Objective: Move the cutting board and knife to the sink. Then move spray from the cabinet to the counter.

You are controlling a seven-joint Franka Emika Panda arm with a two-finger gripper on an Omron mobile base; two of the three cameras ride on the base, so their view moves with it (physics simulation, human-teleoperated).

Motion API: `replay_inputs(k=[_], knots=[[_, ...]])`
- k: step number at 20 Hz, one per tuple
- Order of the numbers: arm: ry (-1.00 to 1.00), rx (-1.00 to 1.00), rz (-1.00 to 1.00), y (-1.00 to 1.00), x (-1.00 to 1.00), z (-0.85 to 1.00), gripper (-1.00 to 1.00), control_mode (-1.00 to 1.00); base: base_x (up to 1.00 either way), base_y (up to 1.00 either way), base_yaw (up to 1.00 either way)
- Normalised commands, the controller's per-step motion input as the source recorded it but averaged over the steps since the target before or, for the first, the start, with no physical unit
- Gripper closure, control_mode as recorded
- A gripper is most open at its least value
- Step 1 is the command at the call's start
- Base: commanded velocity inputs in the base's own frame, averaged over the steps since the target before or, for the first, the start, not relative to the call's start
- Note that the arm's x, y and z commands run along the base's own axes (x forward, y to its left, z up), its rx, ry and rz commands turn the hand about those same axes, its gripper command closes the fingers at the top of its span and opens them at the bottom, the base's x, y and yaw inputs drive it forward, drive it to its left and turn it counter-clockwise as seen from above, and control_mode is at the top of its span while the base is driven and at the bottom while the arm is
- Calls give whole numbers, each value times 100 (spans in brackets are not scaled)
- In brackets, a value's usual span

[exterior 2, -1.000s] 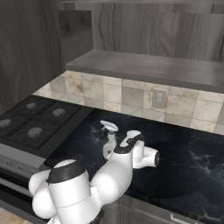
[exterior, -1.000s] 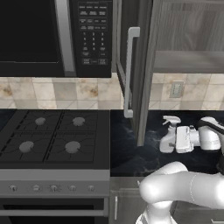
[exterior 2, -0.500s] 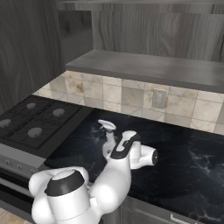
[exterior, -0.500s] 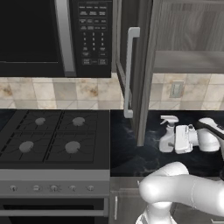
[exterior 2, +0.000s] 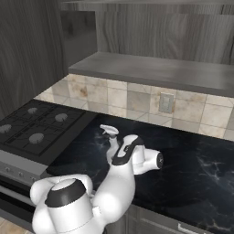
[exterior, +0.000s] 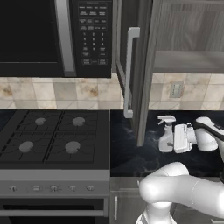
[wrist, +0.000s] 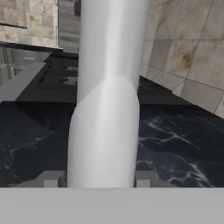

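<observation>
Gripper (exterior: 171,139) is clamped on the slim pale grey-white spray bottle (exterior: 166,133): hand view has the bottle body (wrist: 105,109) running up the middle, a light grey fingertip (wrist: 51,178) pressed on each side of it. Bottle is upright, trigger nozzle at top pointing away from the hand toward the stove side.

Left base view: bottle sits low over the black marble-look countertop with faint white veins (exterior: 127,153), just right of the open door's lower edge. Whether its base touches the stone or hangs just above it cannot be told from these angles. Right base view: bottle (exterior 2: 110,141) is mostly hidden behind the white hand, only nozzle and neck showing, gripper (exterior 2: 115,151) in front of it over the counter (exterior 2: 192,169).

Grey wood-grain wall cabinet (exterior: 188,39) stands open above and right of the bottle, its door with long white bar handle (exterior: 128,72) swung out toward the camera. Inner shelf (exterior 2: 151,68) is visible as a grey slab above the tiled backsplash (exterior 2: 137,98).

Black microwave (exterior: 52,37) hangs left of the cabinet. Black four-burner gas stove (exterior: 48,138) sits left of the counter section, well apart from the bottle.
</observation>
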Motion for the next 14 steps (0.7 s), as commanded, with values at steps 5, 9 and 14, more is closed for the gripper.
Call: replay_inputs(k=[5, 9, 14], knots=[[0, -3, 0, 0, -4, -9, -100, -100, 0, 0, 0], [0, -1, 0, 0, -4, -3, -100, -100, 0, 0, 0], [0, -1, 0, 0, -7, 0, -100, -100, 0, 0, 0]])
